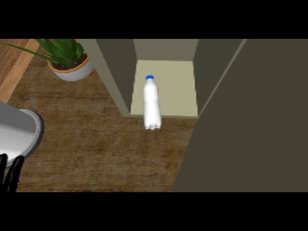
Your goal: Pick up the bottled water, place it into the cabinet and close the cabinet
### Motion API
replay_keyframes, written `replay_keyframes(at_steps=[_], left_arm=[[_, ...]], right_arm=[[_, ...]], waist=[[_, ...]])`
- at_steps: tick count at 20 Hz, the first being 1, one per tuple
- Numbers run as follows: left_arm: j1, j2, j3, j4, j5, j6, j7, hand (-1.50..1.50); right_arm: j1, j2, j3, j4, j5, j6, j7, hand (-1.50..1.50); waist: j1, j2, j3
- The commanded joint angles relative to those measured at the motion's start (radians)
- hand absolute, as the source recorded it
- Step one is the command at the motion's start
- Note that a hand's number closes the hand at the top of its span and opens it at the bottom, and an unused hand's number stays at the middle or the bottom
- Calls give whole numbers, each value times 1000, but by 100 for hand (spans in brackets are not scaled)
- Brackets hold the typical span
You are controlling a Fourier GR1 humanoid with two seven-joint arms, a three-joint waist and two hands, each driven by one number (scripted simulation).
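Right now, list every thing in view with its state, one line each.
White plastic water bottle with blue cap: capped, lying half inside the cabinet, base sticking out.
Olive cabinet: door open.
Potted green plant: upright.
Left hand: open, holding nothing.

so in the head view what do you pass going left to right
left hand → potted plant → water bottle in the cabinet opening → open cabinet door

Left hand point(2, 173): black fingers.
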Motion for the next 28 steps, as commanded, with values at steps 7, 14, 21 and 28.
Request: replay_keyframes(at_steps=[7,14,21,28], left_arm=[[122,80,180,-37,168,-150,-29,-150],[182,95,232,-36,224,-234,-48,-150],[302,119,391,-4,364,-399,-85,-150],[280,118,497,18,441,-423,-54,-150]], right_arm=[[-115,185,217,-3,-23,-4,160,150],[-298,330,155,53,-101,-40,328,150],[-707,348,47,224,-270,-262,476,150],[-948,350,-80,412,-473,-362,457,150]], waist=[[33,-3,-6],[41,1,-6],[25,0,-3],[-9,0,-1]])
